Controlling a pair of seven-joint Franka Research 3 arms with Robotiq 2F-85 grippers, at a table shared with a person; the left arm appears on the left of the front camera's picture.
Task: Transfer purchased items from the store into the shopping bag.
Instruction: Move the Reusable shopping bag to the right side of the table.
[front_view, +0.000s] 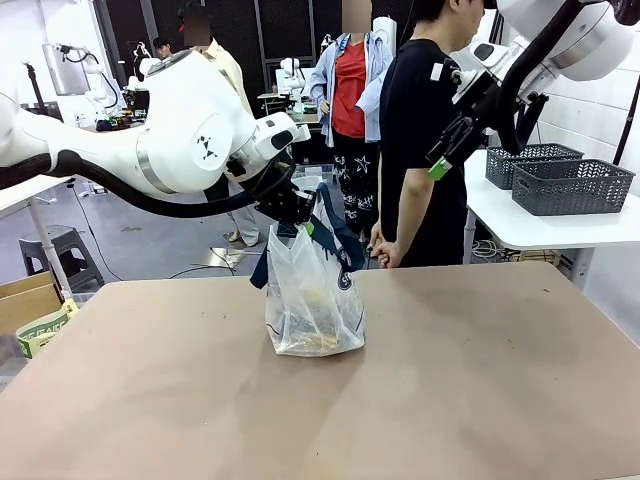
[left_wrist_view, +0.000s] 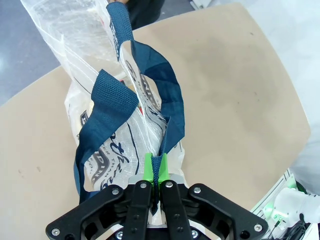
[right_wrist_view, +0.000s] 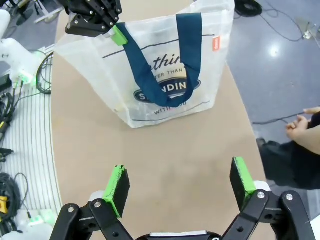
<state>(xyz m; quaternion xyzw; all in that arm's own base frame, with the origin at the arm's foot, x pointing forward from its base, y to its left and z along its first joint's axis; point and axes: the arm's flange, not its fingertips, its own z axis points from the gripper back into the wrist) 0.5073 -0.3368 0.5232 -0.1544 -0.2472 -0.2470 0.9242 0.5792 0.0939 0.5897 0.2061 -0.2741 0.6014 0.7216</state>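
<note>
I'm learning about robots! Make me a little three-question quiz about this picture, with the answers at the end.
1. True or false: the left gripper is shut on a strap of the bag.
2. The right gripper is: A) open and holding nothing, B) shut on the bag, C) holding a box.
3. Fill in: the bag stands on the ___.

Key:
1. True. Its green pads pinch the navy strap.
2. A. Its jaws stand wide apart above the table, away from the bag.
3. Table.
</note>
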